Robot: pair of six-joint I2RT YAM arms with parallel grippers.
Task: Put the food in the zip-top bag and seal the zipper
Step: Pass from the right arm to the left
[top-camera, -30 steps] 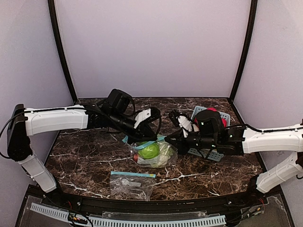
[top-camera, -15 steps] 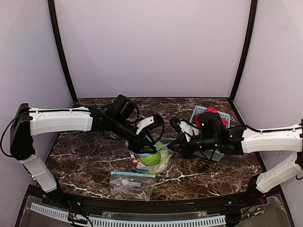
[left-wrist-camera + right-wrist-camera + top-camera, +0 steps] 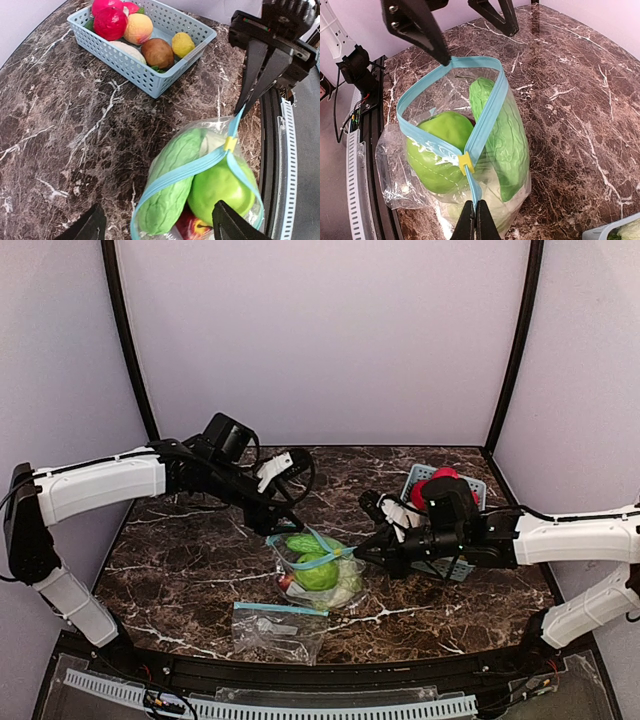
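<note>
Two grippers: one stands wide open, the other is closed.
Left gripper [image 3: 160,221]: open over the mouth of the bag and holding nothing. One finger is just beside the rim, and I cannot tell if it touches.
Right gripper [image 3: 475,220]: closed on the end of the light-blue zipper strip, near the small yellow slider [image 3: 465,162].
Clear plastic zip-top bag [image 3: 390,156]: lies on the dark marble worktop [image 3: 60,125] between the two grippers, mouth unsealed.
Food in the bag: a round green toy apple [image 3: 440,150], a long bumpy green toy vegetable [image 3: 506,135] and a small red piece [image 3: 192,226].
Light-blue slotted plastic basket [image 3: 150,76]: well apart from the bag, with red, peach, brown and yellow toy pieces inside.
</note>
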